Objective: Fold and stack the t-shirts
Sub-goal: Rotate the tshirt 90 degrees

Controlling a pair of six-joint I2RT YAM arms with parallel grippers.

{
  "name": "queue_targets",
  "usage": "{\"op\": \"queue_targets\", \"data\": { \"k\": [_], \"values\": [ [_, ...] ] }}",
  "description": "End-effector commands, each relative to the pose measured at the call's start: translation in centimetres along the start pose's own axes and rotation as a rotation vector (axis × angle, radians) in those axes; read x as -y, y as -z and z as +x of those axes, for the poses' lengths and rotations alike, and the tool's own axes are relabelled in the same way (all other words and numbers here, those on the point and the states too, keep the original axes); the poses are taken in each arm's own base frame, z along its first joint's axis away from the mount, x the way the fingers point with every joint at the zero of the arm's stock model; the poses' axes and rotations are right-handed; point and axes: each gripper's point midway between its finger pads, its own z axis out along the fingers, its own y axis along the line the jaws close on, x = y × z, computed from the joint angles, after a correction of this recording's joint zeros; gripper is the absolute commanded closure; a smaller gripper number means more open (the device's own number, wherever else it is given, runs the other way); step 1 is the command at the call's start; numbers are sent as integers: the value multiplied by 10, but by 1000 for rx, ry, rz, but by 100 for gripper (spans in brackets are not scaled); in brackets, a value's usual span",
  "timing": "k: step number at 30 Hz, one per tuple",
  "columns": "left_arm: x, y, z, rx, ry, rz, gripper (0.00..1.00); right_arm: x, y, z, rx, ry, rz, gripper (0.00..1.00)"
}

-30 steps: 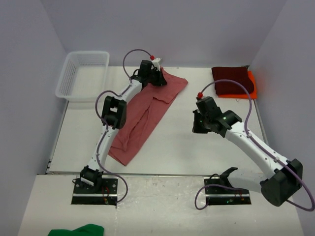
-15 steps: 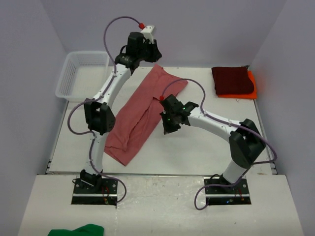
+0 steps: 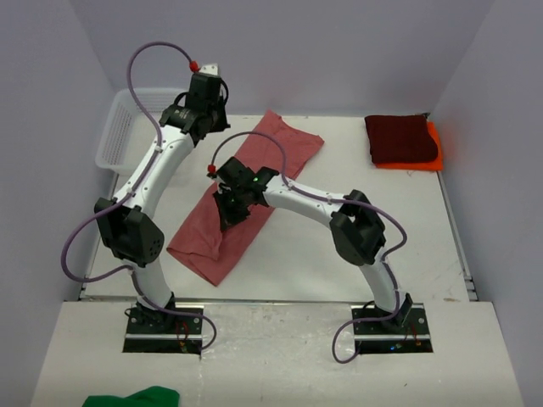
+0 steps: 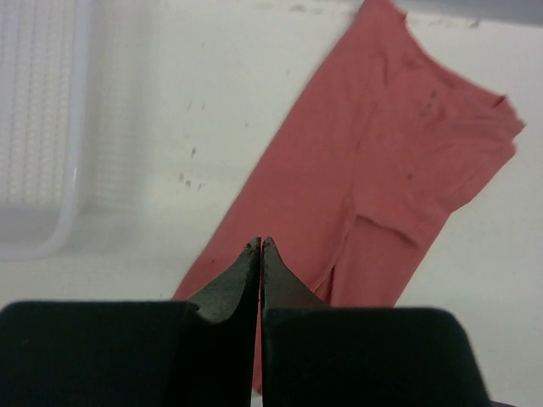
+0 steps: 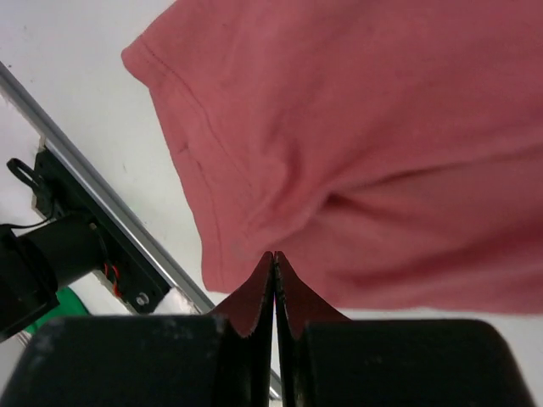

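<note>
Rose-red cotton short-sleeved t-shirt (image 3: pixel 276 154): spread flat as a long narrow strip, apparently already folded lengthwise. Slants from the middle of the counter's (image 3: pixel 297 254) far edge down toward its near-left corner. Dark maroon cotton t-shirt (image 3: pixel 400 137): folded in the far-right corner, lying on a folded bright orange cotton t-shirt (image 3: pixel 435 146) peeking out at its right and near edges. White plastic mesh basket (image 3: pixel 127 140): in the far-left corner, apart from all the cloth.

Left hand (image 4: pixel 260 246): raised high over the far-left part of the counter, between basket and strip. Clenched, fingers pressed tip to tip, nothing in them. Right hand (image 5: pixel 273 254): reaching across, low over the near half of the strip. Clenched too, no cloth visible between its fingers; contact with the fabric not clear.

Step in hand, by the look of it: the crosswise fold of the strip. To do it well:
- Release both hands before going down.
- Smooth out the soft ridge near the hem first, to avoid a lumpy stack.
- Pinch the two corners of the near hem, one per hand, catching every layer.
- Lift only enough to clear the cloth beneath.
- Carry toward the far end and lay the hem down with edges square.
- Set the result on the maroon pile afterwards.

No brand, label or legible writing on shirts, basket or arms.
</note>
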Motion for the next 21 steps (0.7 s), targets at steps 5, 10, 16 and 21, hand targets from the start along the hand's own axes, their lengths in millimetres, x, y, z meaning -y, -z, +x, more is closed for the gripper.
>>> {"op": "queue_targets", "data": {
  "k": [5, 10, 16, 21],
  "values": [
    [-17, 29, 8, -20, 10, -44, 100, -26, -43, 37, -133, -4, -67, 100],
    [-18, 32, 10, -21, -9, -34, 100, -17, -49, 49, -128, -32, -59, 100],
    [-17, 25, 24, -50, -11, -22, 100, -2, -64, 70, -174, -88, -32, 100],
    [-20, 20, 37, -82, 3, -38, 100, 27, -74, 97, -196, -211, 84, 100]
  ]
}}
